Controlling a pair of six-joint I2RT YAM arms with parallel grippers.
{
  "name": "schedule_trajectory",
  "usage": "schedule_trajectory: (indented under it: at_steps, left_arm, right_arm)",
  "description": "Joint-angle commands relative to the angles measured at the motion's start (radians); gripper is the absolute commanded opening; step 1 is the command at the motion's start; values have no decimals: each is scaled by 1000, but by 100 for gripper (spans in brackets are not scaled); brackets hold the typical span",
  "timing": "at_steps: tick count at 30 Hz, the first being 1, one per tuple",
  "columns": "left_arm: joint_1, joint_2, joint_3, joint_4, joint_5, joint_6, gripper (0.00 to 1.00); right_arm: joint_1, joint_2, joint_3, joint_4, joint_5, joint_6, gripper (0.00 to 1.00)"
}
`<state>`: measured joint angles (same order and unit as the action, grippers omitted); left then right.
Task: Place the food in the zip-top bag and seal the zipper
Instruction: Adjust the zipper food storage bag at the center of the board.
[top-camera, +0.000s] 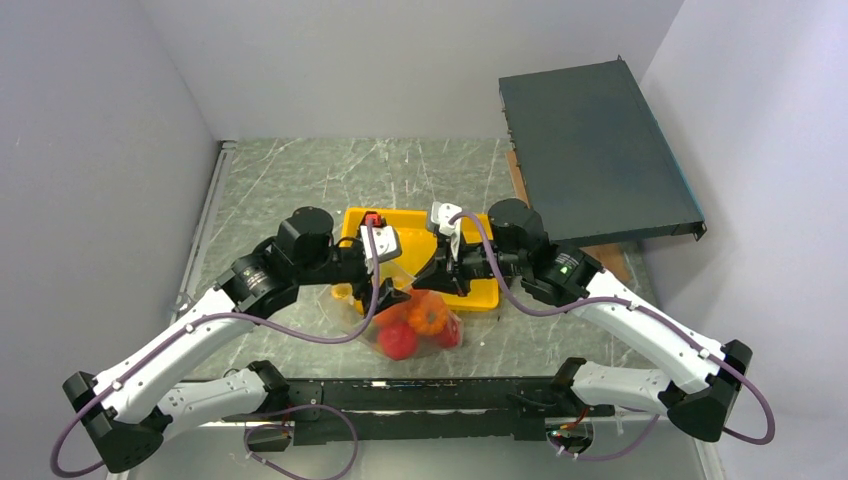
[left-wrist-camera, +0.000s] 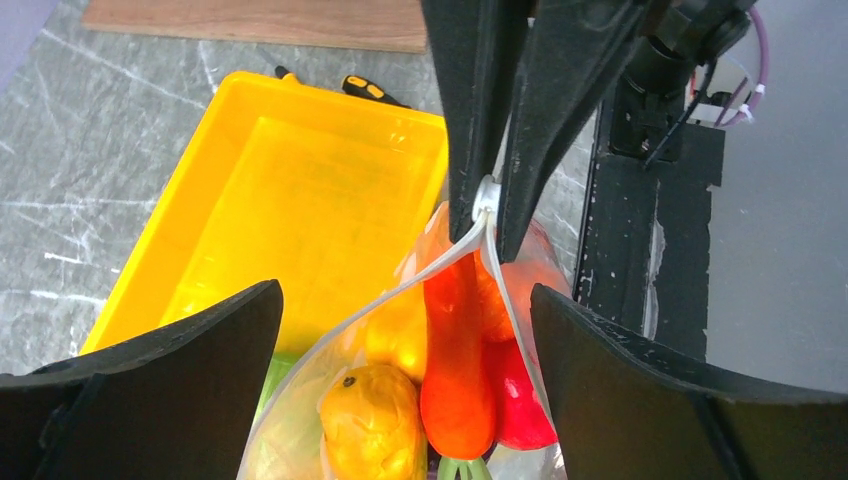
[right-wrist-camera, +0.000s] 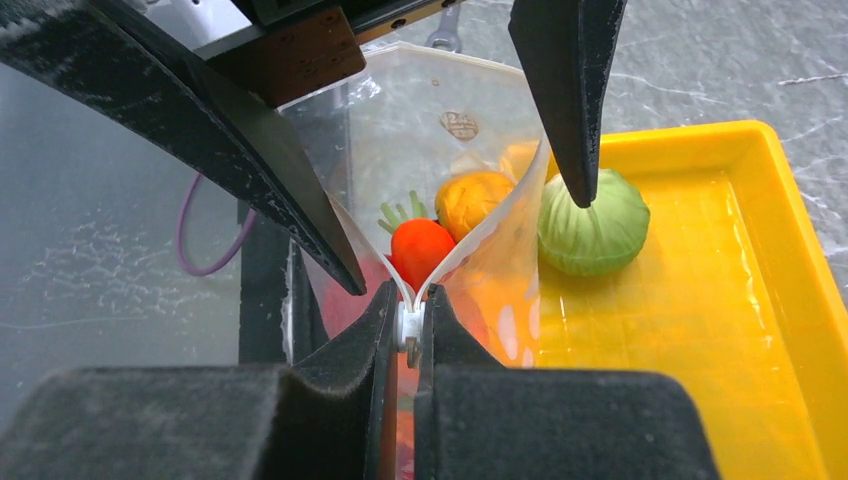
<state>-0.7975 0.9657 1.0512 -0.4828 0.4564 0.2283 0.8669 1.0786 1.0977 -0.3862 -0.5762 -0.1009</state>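
The clear zip-top bag (top-camera: 425, 330) lies against the near edge of the yellow tray (top-camera: 410, 226), its mouth open in a V. Inside it show a carrot (left-wrist-camera: 455, 370), a yellow piece (left-wrist-camera: 372, 420), a red pepper (left-wrist-camera: 520, 400), a red tomato (top-camera: 398, 340) and an orange pumpkin (top-camera: 430, 315). The green cabbage (right-wrist-camera: 593, 222) lies in the tray, outside the bag. My right gripper (right-wrist-camera: 407, 312) is shut on the zipper's white slider (left-wrist-camera: 487, 195) at the point of the V. My left gripper (left-wrist-camera: 405, 300) is wide open, one finger on each side of the bag's mouth.
A dark flat box (top-camera: 595, 150) rests on a wooden board (left-wrist-camera: 260, 20) at the back right. A yellow-and-black screwdriver (left-wrist-camera: 365, 90) lies to the right of the tray. A black rail (top-camera: 430, 395) runs along the near edge. Grey walls close in the left and back.
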Motion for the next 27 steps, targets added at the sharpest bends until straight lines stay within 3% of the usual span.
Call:
schedule_trajectory:
  at_steps: [1, 8, 13, 23, 25, 27]
  left_arm:
    - [-5, -38, 32, 42, 117, 52, 100]
    - [-6, -34, 44, 54, 201, 66, 99]
    - [-6, 36, 79, -36, 277, 100, 88]
    - [-6, 45, 63, -84, 204, 104, 43]
    - [-5, 42, 54, -89, 176, 91, 31]
    - [-5, 44, 50, -91, 146, 68, 12]
  right_arm:
    - [1, -9, 59, 1, -67, -22, 0]
    - [4, -1, 77, -20, -84, -28, 0]
    - [3, -6, 79, -23, -86, -31, 0]
    - [4, -18, 85, -47, -72, -42, 0]
    - [5, -20, 85, -48, -70, -39, 0]
    - [4, -16, 84, -46, -72, -31, 0]
